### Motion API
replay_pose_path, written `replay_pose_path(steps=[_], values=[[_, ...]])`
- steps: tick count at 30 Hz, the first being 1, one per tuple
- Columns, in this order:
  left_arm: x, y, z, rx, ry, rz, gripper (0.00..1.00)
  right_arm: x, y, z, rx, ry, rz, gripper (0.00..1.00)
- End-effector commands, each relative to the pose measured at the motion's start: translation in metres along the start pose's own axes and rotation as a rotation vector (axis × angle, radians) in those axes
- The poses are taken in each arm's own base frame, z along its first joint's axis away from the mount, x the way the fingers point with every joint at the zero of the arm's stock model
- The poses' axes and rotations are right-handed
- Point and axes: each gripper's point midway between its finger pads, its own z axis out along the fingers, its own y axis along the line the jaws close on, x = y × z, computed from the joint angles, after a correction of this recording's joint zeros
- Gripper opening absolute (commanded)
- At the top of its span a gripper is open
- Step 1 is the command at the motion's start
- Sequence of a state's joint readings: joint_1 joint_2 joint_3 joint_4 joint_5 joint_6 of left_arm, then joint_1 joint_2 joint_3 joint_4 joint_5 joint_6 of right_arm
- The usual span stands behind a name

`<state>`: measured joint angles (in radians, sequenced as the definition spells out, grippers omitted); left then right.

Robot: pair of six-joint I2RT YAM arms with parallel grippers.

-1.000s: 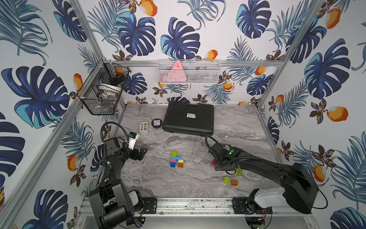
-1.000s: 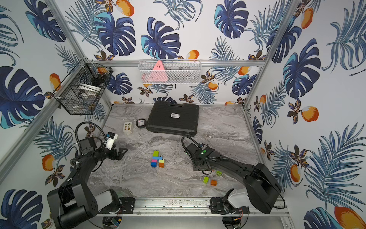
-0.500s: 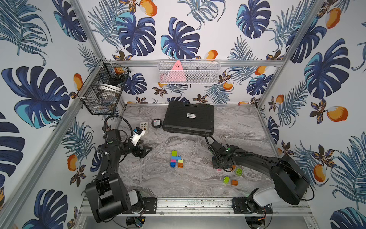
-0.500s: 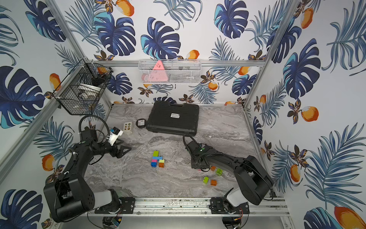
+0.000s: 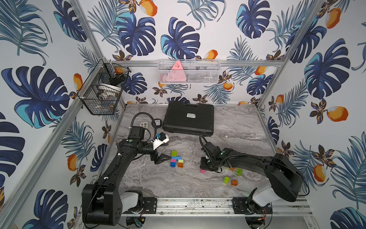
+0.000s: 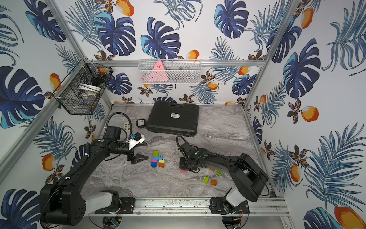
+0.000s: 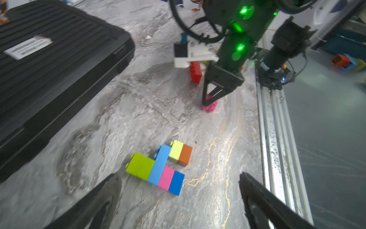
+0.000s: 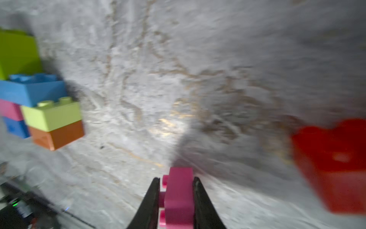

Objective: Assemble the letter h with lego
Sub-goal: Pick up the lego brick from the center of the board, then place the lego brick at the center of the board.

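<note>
The right gripper (image 8: 176, 178) was pressed onto a pink brick (image 8: 179, 190), pinching it by its sides low at the bench (image 5: 237, 126); whether the brick touched the surface could not be told. A red brick (image 7: 195, 72) stood just beside that gripper. At its 9 o'clock, near the bench centre, lay the joined cluster (image 5: 175, 158): lime bricks at 12 o'clock, a light-blue bar across, pink and dark blue below one end, pale green and orange below the other. The left gripper (image 5: 160, 157) sat at the cluster's 9 o'clock, spread wide and holding nothing. Loose green (image 5: 226, 180) and orange (image 5: 234, 182) bricks lay at the right gripper's 4 o'clock. A black case (image 5: 189, 118) lay at the cluster's 12 o'clock.
</note>
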<state>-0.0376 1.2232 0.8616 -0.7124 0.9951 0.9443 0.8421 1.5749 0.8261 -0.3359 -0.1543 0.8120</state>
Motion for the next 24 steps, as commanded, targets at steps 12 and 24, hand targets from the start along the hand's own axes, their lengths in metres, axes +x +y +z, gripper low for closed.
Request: replay_pose_path(steps=[12,24], values=[[0.024,-0.031,0.078,0.068,0.139,0.222,0.97,0.01,-0.009,0.024,-0.087,0.026,0.14,0.26],[0.041,-0.014,0.081,-0.026,0.213,0.219,0.98,0.016,-0.043,0.011,0.029,0.0,0.105,0.33]])
